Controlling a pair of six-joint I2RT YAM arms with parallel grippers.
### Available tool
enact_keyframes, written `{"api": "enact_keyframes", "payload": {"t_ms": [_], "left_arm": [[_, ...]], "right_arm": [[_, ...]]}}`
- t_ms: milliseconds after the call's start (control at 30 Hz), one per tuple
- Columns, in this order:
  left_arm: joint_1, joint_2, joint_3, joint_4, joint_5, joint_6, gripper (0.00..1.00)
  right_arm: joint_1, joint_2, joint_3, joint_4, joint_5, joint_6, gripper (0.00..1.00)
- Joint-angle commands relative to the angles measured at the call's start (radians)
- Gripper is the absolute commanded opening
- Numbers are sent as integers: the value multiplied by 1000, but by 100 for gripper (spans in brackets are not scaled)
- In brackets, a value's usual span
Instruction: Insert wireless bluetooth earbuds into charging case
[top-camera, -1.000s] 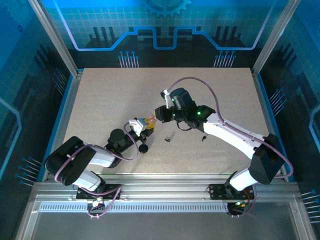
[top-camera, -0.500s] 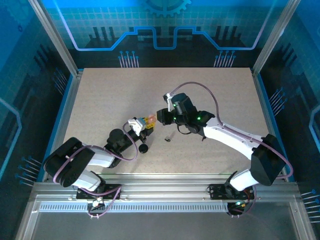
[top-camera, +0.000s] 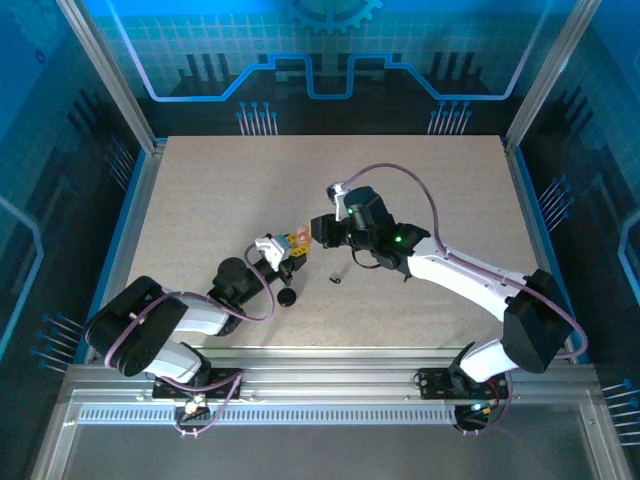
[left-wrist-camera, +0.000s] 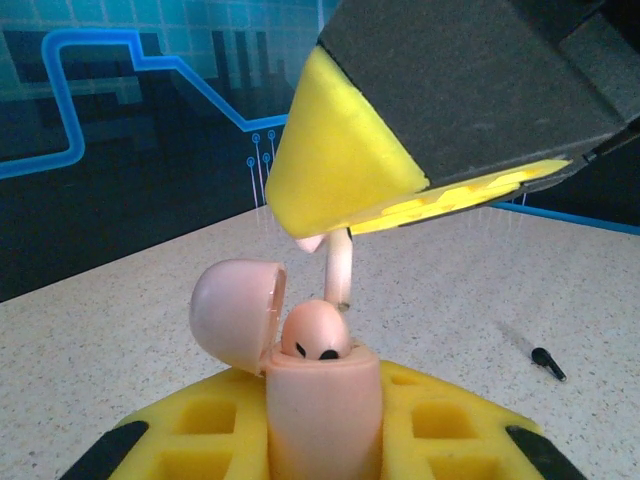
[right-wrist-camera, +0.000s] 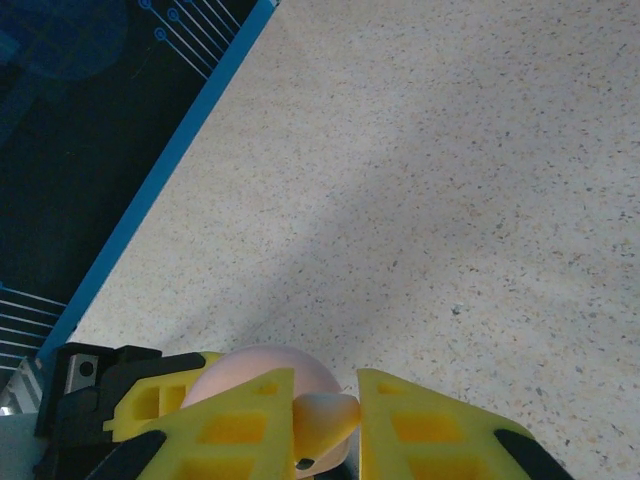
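Note:
My left gripper (top-camera: 289, 252) is shut on an upright pale pink charging case (left-wrist-camera: 322, 420), whose lid (left-wrist-camera: 236, 310) is swung open to the left. One pink earbud (left-wrist-camera: 317, 334) sits in the case's mouth. My right gripper (top-camera: 319, 233) hovers just above the case, shut on a second pink earbud (right-wrist-camera: 326, 420). That earbud's stem (left-wrist-camera: 338, 268) hangs down right behind the seated one. Two black earbuds (top-camera: 336, 277) (top-camera: 408, 275) lie on the table to the right. A black round case (top-camera: 287, 296) rests beside the left arm.
The speckled beige table (top-camera: 220, 190) is walled by blue panels and metal posts, with an aluminium rail along the near edge. One black earbud (left-wrist-camera: 547, 362) lies on the table behind the pink case. The two grippers nearly touch.
The right gripper has crept slightly down toward the open pink case, earbud still in its grip. The left arm has held still.

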Motion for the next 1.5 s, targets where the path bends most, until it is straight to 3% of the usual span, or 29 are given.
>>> {"api": "enact_keyframes", "payload": {"t_ms": [0, 500, 1467], "left_arm": [[-5, -24, 28, 35, 10, -22, 13], [-6, -20, 59, 35, 12, -25, 12], [-6, -21, 56, 34, 46, 34, 12]], "right_arm": [[17, -3, -10, 36, -18, 13, 19], [24, 2, -14, 33, -26, 15, 19], [26, 16, 77, -133, -33, -50, 19]]}}
